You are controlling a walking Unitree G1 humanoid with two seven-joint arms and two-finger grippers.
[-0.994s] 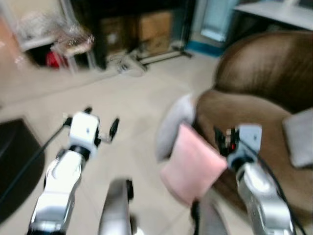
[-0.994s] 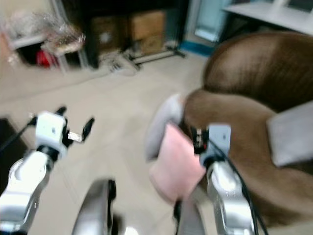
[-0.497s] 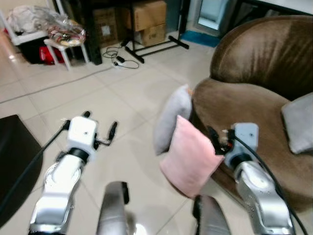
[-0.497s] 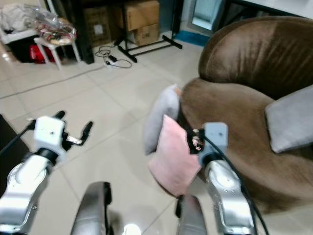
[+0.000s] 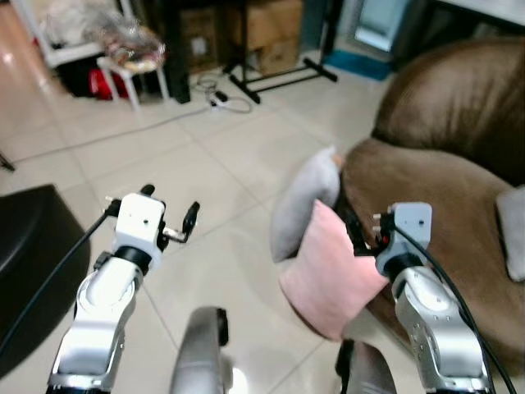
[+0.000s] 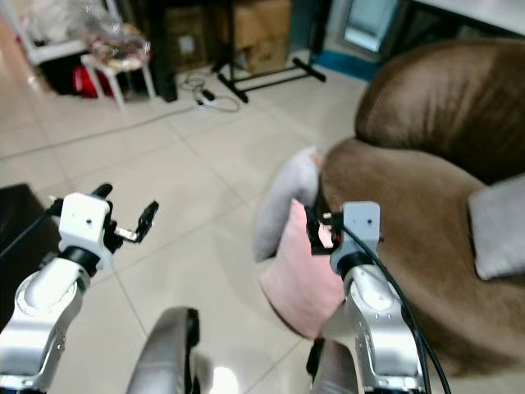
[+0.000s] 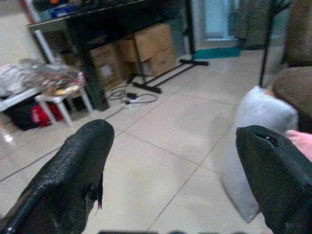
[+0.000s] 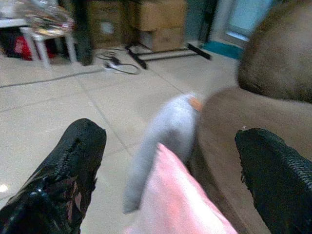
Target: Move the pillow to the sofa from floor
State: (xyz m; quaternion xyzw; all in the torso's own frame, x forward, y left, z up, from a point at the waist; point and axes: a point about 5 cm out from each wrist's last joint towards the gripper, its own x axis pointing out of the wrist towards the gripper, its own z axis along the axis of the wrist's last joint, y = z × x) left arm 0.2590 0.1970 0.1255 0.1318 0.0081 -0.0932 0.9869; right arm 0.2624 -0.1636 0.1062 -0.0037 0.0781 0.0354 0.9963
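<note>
A pink pillow [image 5: 332,275] leans upright on the tiled floor against the front of the brown sofa [image 5: 447,176]. Just behind it a grey pillow [image 5: 303,205] also leans on the sofa. My right gripper [image 5: 363,234] is open at the pink pillow's upper right edge, close to the sofa seat; in the right wrist view the pink pillow [image 8: 175,204] lies low between its spread fingers [image 8: 63,170]. My left gripper [image 5: 170,205] is open over bare floor, well to the left of both pillows, and the grey pillow [image 7: 253,141] shows in the left wrist view.
A grey cushion [image 5: 515,230] lies on the sofa seat at the right. A black low object [image 5: 29,258] stands at the left. Further back are a white stool [image 5: 135,53], cardboard boxes [image 5: 275,33], a cable [image 5: 225,98] and a black stand's feet [image 5: 283,78].
The camera has shifted, so the scene sits further right, and the blur of one second ago has cleared. Both arms hold about the same pose with open fingers.
</note>
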